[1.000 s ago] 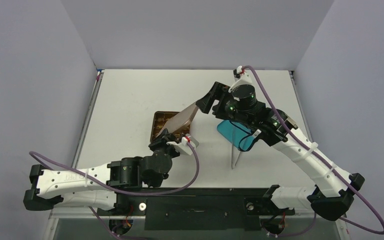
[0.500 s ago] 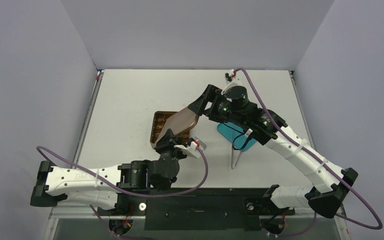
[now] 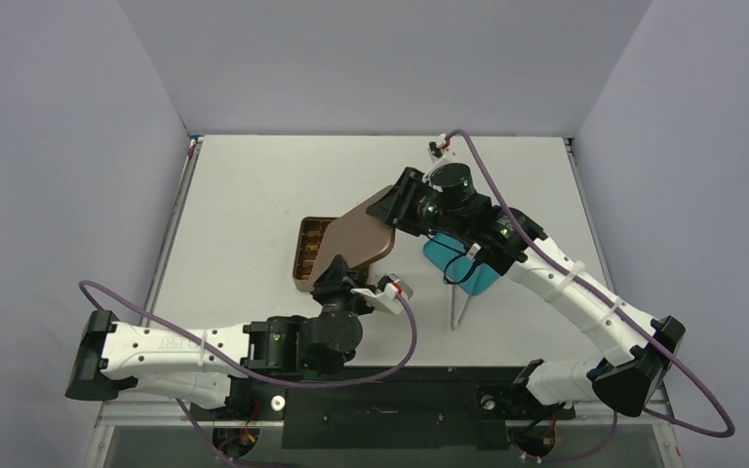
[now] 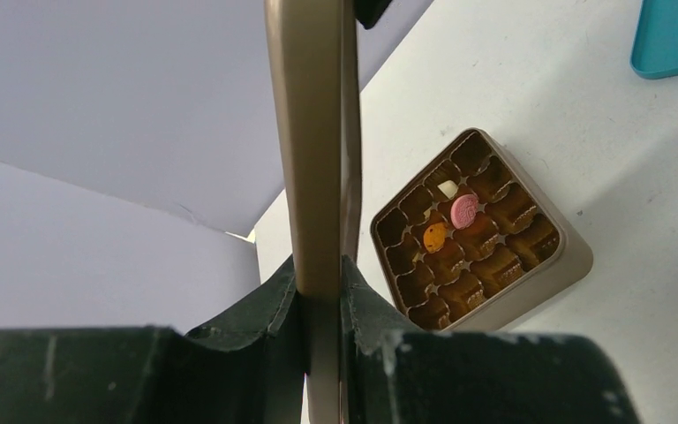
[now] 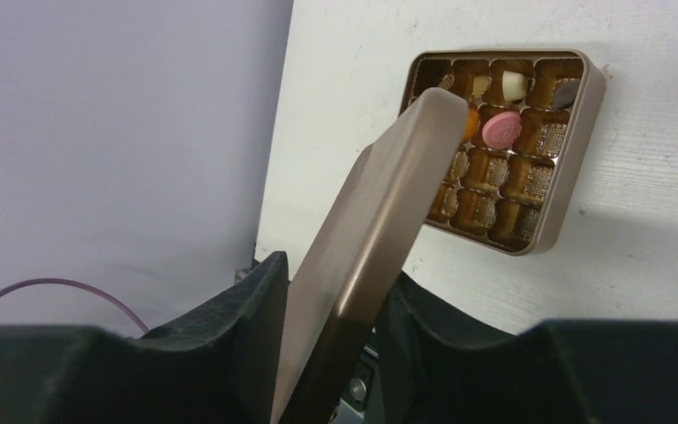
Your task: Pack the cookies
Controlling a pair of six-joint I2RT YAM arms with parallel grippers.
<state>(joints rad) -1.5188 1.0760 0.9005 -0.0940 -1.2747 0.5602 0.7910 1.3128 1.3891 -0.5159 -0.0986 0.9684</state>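
Cookies (image 4: 463,210) sit in the tin (image 4: 534,290), at 9 o'clock of worktop (image 3: 254,175) centre, so packing looks done and closing is left. Left tool (image 4: 322,291) pinches the lid's (image 3: 363,232) 6 o'clock edge; right tool (image 5: 335,276) pinches its 1 o'clock edge. The lid lies flatter than a second ago.

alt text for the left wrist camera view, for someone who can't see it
A brown lid, seen edge-on, stands clamped in the left gripper, running up the frame. Right of it an open gridded tin on a white table holds a pink cookie, an orange cookie and a cream cookie; the corner of a teal plate shows top right.
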